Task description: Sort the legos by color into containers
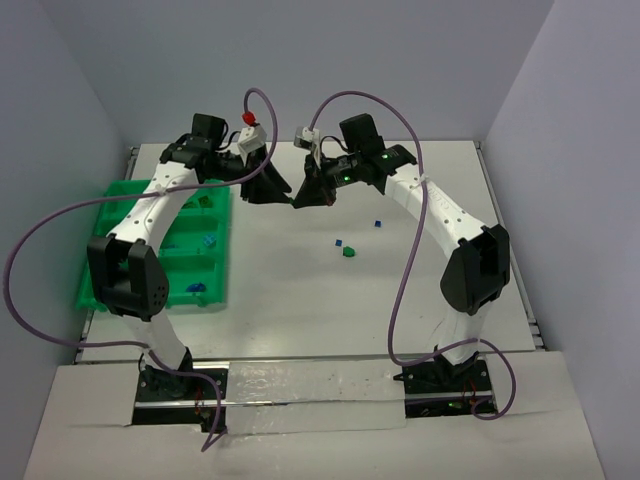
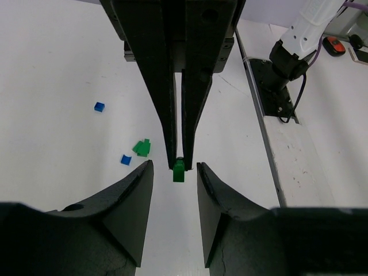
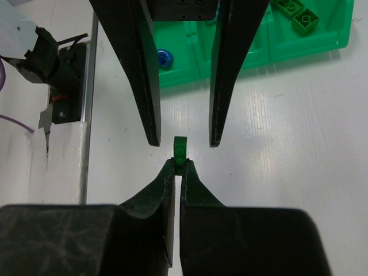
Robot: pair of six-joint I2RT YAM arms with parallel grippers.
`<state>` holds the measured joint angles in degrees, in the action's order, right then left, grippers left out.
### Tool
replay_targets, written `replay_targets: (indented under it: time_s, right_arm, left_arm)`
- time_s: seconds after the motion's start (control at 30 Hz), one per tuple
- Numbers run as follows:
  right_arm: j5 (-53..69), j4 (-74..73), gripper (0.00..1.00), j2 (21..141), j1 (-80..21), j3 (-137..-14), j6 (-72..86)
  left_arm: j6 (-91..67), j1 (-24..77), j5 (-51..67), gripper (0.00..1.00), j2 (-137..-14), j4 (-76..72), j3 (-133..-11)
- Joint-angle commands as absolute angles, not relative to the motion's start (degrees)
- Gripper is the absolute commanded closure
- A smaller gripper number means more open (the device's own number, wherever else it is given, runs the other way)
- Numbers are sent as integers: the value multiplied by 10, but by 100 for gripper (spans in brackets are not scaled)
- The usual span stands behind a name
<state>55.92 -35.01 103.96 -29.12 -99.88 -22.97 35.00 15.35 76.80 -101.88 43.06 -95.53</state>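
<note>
Nearest, the right tool (image 3: 179,168): tips pressed together on a green brick (image 3: 180,148), pinching its lower end so the top stood free. The left tool (image 3: 184,141) was spread, one jaw either side of that free end, not touching it. Read it as a hand-over, since the tray (image 3: 310,46) sat on the left arm's side. Green pieces (image 3: 299,14) lay in one bin. Loose on the worktop (image 1: 300,300): a green piece (image 2: 141,148) and two blue (image 2: 125,160).

The tray (image 1: 218,265) lies left on the table (image 1: 300,300), loose legos (image 1: 348,252) right of centre.
</note>
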Motion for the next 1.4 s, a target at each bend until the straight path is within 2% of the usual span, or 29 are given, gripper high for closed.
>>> replay_targets:
  time_s: [0.0,0.3,0.4,0.47,0.5,0.57,0.6,0.63,0.7,0.77,0.8,0.83,0.87,0.93,1.07,1.27,1.37]
  right_arm:
    - [561,-332,100,1023,-295,-1027,-222]
    - [559,-330,100,1026,-296,-1033,-209]
    - [558,-330,100,1030,-295,-1037,-205]
    - [559,-335,100,1033,-294,-1041,-207]
    - [558,-335,100,1033,-295,-1041,-205]
    - [556,-333,100,1034,-295,-1042,-201]
    - [550,-330,100,1035,-296,-1042,-194]
    - [547,-329,98,1036,-296,-1043,-190]
    - [543,-329,93,1039,-295,-1048,-184]
    - [529,-331,52,1044,-294,-1056,-174]
    - [520,-335,39,1045,-294,-1058,-171]
    - [508,-336,34,1045,-294,-1058,-169]
    - [498,-336,23,1042,-293,-1057,-169]
    - [487,-336,17,1031,-288,-1044,-177]
    - [468,-340,14,1018,-272,-1013,-179]
    - [426,-363,14,1007,-243,-971,-189]
    - [409,-369,14,1008,-225,-955,-189]
  left_arm:
    - [360,160,763,56,-1029,447,-989]
    - [351,164,749,60,-1042,458,-1002]
    - [353,164,746,64,-1045,460,-1006]
    - [354,164,747,72,-1047,463,-1009]
    - [355,164,748,72,-1047,464,-1010]
    - [354,164,748,86,-1050,468,-1012]
    - [353,164,748,97,-1052,470,-1014]
    - [349,164,748,100,-1052,471,-1015]
    - [341,164,746,100,-1054,470,-1016]
    - [321,160,741,100,-1052,461,-1013]
    - [312,158,740,100,-1051,458,-1012]
    - [294,152,740,100,-1050,451,-1008]
    - [273,143,738,100,-1046,436,-1001]
    - [230,118,722,100,-1034,401,-980]
    - [144,63,653,100,-1008,333,-939]
    - [124,-35,432,100,-1036,397,-970]
    - [99,-75,310,100,-1024,356,-919]
